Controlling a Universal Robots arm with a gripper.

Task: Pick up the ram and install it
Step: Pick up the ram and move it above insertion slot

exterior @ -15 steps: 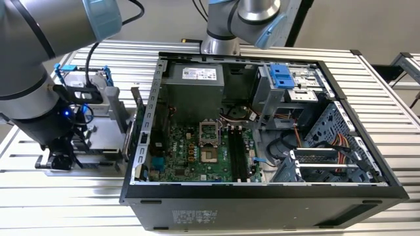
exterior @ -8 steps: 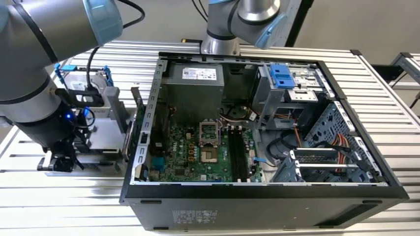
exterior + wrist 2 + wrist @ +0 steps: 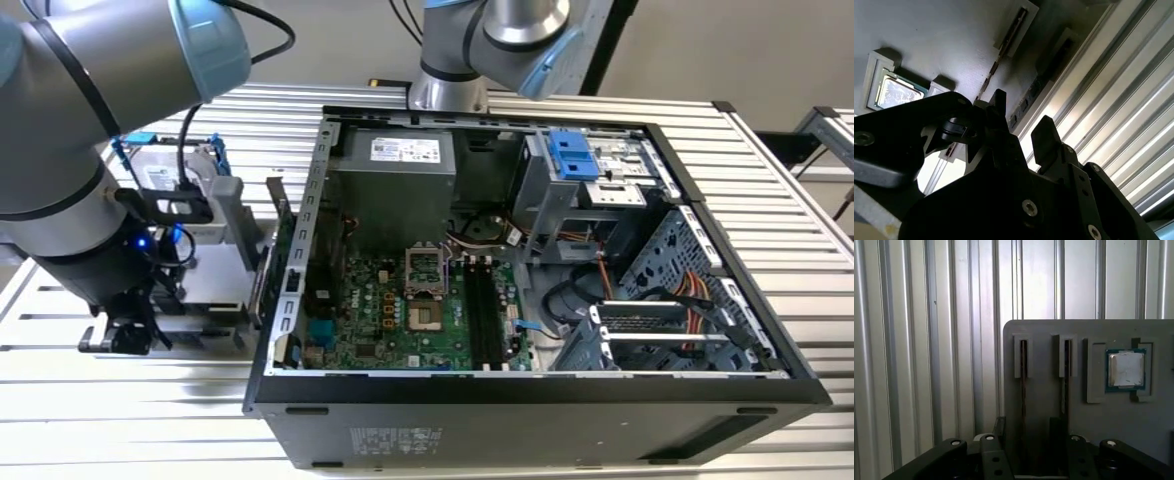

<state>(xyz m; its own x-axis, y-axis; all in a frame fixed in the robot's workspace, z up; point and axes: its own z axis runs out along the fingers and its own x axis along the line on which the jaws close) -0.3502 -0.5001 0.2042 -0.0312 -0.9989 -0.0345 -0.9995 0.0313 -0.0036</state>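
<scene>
The task is at its start: nothing has been lifted and nothing has been installed. The ram (image 3: 1024, 377) stands on its edge in a narrow slot of the grey tray (image 3: 1044, 340), which lies on the ribbed metal bench (image 3: 929, 340) just beside the open computer case (image 3: 534, 405). A small square chip (image 3: 1126, 369) sits in its own pocket on the same tray.

The hand (image 3: 1021, 120) hangs low over the tray, close to the ram. Its two fingers (image 3: 1046, 132) stand apart, and nothing is held between them. I cannot tell whether they already straddle the stick or sit just to one side of it.

In the exterior view, the long black slots (image 3: 482, 310) on the board inside the case look empty, so the grasp, the carry and the seating all remain to be done.
</scene>
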